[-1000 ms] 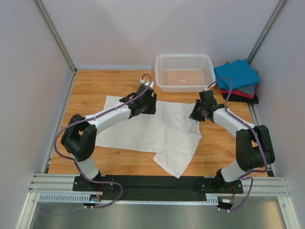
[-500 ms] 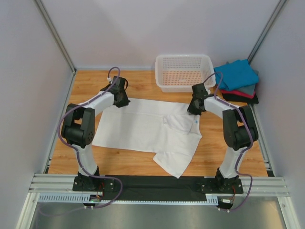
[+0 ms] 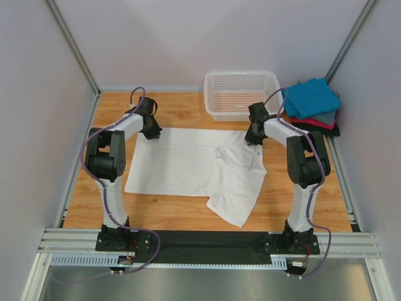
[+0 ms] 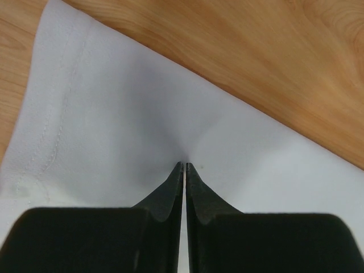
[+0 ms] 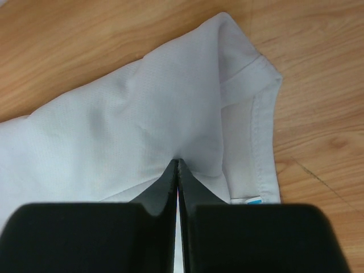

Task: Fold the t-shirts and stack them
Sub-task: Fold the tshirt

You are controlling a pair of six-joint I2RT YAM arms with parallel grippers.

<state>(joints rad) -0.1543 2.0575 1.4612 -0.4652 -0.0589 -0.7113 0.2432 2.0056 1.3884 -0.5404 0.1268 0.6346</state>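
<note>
Matt white cloth t-shirt [image 3: 182, 166], wood-grain table [image 3: 182, 110] (smooth)

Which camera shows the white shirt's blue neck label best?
Right wrist: the neck label shows close up, partly hidden by the white t-shirt. Top external gives only a tiny blue speck; left wrist misses it.

The black two-finger right gripper [image 5: 177, 165] pinches a pucker of the plain white cloth t-shirt [image 5: 142, 108] on the light wooden tabletop [image 5: 324, 102], near its small blue neck label [image 5: 254, 200].

Lab test cell: white panel walls [image 3: 207, 37], aluminium mounting rail [image 3: 69, 244].
</note>
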